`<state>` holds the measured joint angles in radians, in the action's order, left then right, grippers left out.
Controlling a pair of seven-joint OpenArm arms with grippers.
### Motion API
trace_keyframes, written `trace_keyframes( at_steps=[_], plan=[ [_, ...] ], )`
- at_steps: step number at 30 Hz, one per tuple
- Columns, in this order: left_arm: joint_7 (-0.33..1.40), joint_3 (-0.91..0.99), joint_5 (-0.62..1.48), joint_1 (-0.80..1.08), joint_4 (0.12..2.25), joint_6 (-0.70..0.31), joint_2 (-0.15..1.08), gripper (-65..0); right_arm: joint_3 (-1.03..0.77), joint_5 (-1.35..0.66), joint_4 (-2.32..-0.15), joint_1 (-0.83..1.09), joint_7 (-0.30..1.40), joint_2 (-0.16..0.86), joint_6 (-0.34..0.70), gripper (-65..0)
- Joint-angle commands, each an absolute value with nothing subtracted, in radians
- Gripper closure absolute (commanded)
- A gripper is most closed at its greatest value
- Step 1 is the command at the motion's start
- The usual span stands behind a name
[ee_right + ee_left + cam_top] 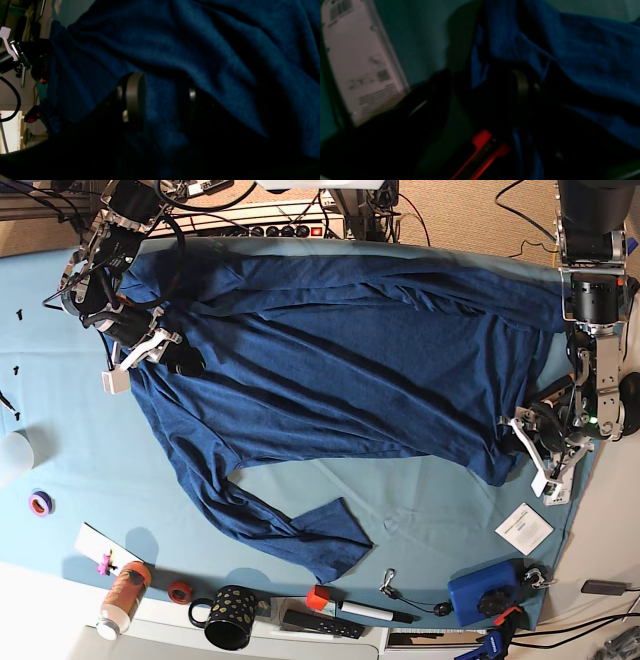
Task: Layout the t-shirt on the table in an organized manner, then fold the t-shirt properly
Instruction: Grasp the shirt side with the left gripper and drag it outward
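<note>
The dark navy t-shirt [340, 350] lies spread across the teal table [440, 510], loose and wrinkled. One sleeve end hangs toward the front [320, 545]. My right gripper [178, 358] is at the shirt's left edge. In the right wrist view its fingers [132, 97] are part open above the fabric. My left gripper [535, 438] is at the shirt's right edge. In the dark, blurred left wrist view it [517, 87] is half open at a fold of the shirt [582, 50].
A white card [524, 528] lies in front of the left gripper and also shows in the left wrist view [362, 62]. Along the front edge are a blue box [480, 595], a marker [365, 612], a black spotted mug [230, 620], a bottle [122, 598] and a tape roll [40, 503].
</note>
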<state>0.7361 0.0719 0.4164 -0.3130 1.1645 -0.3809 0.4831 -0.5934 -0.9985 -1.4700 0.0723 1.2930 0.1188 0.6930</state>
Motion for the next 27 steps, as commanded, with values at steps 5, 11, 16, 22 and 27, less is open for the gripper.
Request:
trace_keyframes(
  at_steps=[5,11,16,22,27],
  plan=[
    [0.707,0.077,0.496,-0.377,1.178,-0.356,0.502,-34.3,-0.596,-1.027,-1.484,0.061,1.271,0.133,0.698,-21.9],
    [0.752,0.077,0.581,-0.422,1.177,-0.353,0.502,-34.3,-0.596,-1.027,-1.484,0.061,1.274,0.133,0.698,-21.9],
    [0.752,0.080,0.589,-0.427,1.139,-0.280,0.502,-34.3,-0.596,-1.027,-1.484,0.061,1.278,0.133,0.698,-21.9],
    [0.779,0.232,0.743,-0.452,0.934,-0.387,0.502,-34.3,-0.596,-1.027,-1.484,0.061,1.278,0.133,0.698,-21.9],
    [0.872,0.387,0.888,-0.486,0.797,-0.509,0.503,-34.3,-0.596,-1.028,-1.484,0.061,1.277,0.133,0.698,-21.9]
  ],
)
